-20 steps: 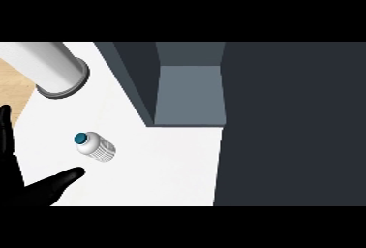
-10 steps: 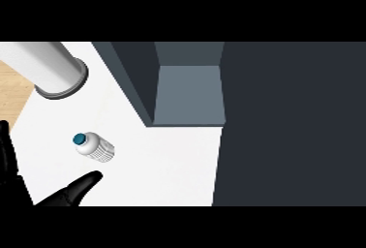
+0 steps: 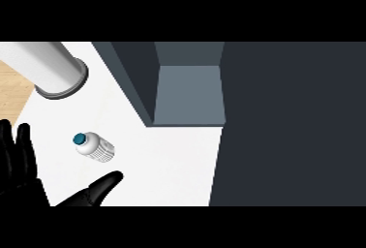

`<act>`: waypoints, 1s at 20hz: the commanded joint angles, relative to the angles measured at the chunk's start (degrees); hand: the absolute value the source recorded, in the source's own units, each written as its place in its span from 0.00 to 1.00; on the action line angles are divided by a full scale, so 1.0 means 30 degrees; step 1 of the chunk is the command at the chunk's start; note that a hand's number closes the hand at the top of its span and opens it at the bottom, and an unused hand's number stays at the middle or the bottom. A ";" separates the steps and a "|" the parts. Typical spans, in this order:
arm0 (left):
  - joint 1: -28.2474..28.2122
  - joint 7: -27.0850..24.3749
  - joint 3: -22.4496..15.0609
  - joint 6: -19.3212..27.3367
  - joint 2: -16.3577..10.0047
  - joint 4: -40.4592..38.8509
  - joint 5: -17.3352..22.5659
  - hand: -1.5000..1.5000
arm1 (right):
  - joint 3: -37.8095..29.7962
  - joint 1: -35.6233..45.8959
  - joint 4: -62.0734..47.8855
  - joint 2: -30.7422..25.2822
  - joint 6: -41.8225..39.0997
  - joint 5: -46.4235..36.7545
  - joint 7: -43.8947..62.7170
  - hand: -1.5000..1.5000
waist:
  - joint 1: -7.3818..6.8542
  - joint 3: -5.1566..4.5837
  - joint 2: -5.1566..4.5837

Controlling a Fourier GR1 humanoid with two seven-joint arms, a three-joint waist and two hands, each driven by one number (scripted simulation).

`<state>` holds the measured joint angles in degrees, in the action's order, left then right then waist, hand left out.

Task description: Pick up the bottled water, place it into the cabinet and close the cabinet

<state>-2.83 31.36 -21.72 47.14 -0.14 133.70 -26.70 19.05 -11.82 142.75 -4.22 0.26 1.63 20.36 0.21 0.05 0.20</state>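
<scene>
The bottled water [image 3: 95, 147] is small, white and ribbed with a blue cap, and rests on the white counter [image 3: 172, 160] left of centre. My left hand [image 3: 20, 167] comes in at the lower left and is open. Its fingers point up along the left edge and its thumb [image 3: 100, 190] reaches right, just below the bottle. Nothing touches the bottle. The dark cabinet [image 3: 286, 121] fills the right side, with a lighter grey open recess [image 3: 187, 94] at the top middle. My right hand is out of view.
A thick white cylinder with a grey rim [image 3: 50, 70] lies at the top left, over the counter's edge. Wooden floor [image 3: 14, 92] shows beyond that edge.
My left hand has shifted right, its thumb now reaching further under the bottle, and its fingers sit a little lower. The bottle has not moved.
</scene>
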 commanded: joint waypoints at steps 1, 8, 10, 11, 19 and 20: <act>-0.0644 0.0838 -0.0952 0.0380 0.0043 0.1327 -0.2406 0.00 | -0.0217 0.1031 0.2293 -0.0018 0.0790 -0.0555 0.2332 0.00 | -0.0120 -0.0012 -0.0011; 0.0137 0.1125 -0.1236 0.1457 0.0043 -0.0052 -0.2810 0.00 | 0.0986 0.0650 0.2391 0.0017 0.1266 -0.1376 0.1966 0.00 | -0.0007 -0.0016 -0.0010; 0.0782 0.1446 -0.0290 0.0722 0.0043 -0.0242 -0.2364 0.00 | 0.0382 -0.0299 0.3563 -0.0700 0.0664 -0.0335 0.2008 0.00 | 0.0073 -0.0012 -0.0009; 0.0477 0.1260 -0.0636 0.1378 0.0043 -0.0605 -0.2251 0.00 | 0.1702 0.0281 0.3074 0.0004 0.1561 -0.2061 0.2169 0.00 | 0.0044 -0.0025 -0.0005; 0.1165 0.2420 0.1237 -0.0306 0.0037 -0.0245 -0.2761 0.00 | -0.0463 0.0890 0.3351 -0.1082 0.1390 -0.0162 0.3266 0.00 | 0.0037 -0.0009 -0.0026; 0.0074 0.1987 0.1828 -0.0408 -0.0619 0.0599 -0.1508 0.00 | 0.1514 0.1301 0.3897 -0.0476 0.2222 -0.1795 0.4060 0.00 | 0.0002 -0.0036 0.0008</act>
<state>-0.99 36.45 -18.75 47.07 -0.73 132.46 -33.10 20.57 -6.60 143.52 -5.52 5.25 0.60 26.78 0.26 -0.01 0.15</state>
